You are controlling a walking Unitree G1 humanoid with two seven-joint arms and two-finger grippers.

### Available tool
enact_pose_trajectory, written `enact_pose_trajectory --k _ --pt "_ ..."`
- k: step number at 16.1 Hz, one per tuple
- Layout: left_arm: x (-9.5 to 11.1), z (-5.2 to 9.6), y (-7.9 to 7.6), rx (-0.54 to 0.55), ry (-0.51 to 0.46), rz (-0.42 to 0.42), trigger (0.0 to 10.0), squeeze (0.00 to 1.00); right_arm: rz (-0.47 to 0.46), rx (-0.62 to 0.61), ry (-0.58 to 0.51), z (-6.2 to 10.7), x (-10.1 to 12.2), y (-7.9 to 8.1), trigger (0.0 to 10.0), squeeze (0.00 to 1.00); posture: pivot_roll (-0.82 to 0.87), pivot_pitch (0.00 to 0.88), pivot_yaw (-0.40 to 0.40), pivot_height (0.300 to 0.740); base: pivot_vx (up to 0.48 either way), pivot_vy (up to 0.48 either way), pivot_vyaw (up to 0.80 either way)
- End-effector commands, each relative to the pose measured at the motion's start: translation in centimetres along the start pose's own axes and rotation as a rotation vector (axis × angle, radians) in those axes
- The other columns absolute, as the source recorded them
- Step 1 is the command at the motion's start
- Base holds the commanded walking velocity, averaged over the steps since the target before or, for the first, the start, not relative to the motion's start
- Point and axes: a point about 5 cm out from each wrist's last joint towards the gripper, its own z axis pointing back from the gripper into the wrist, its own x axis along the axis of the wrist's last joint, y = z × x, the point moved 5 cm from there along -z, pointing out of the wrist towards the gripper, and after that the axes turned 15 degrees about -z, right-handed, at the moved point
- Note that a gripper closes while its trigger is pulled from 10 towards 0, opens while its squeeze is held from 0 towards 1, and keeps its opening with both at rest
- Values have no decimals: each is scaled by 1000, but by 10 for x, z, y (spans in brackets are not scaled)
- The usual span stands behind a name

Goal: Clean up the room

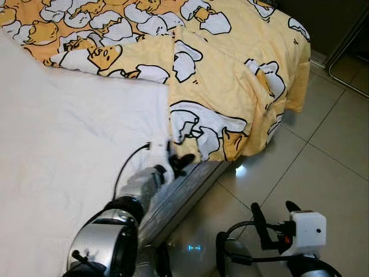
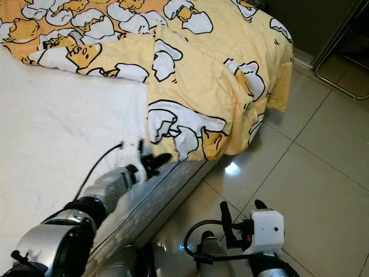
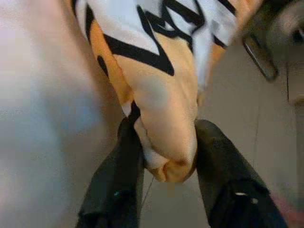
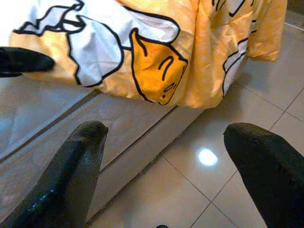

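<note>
left gripper: 2 fingers pinching quilt corner at bed edge | right gripper: fingers wide, over floor

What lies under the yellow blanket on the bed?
Beside the blanket, held at its corner by the left claw, the white sheet and mattress edge show; anything beneath it is covered.
</note>
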Motion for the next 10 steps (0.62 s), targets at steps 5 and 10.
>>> enact_pose_trajectory --k 5,10 --pt "-6 3 -3 -30 -7 34 0 0 -4 99 44 -1 -7 17 10000 0 -248 231 76 740 0 0 0" --pt "-20 13 -7 -152 25 -101 0 0 -11 111 55 -1 -9 19 10000 0 -238 236 78 740 0 0 0"
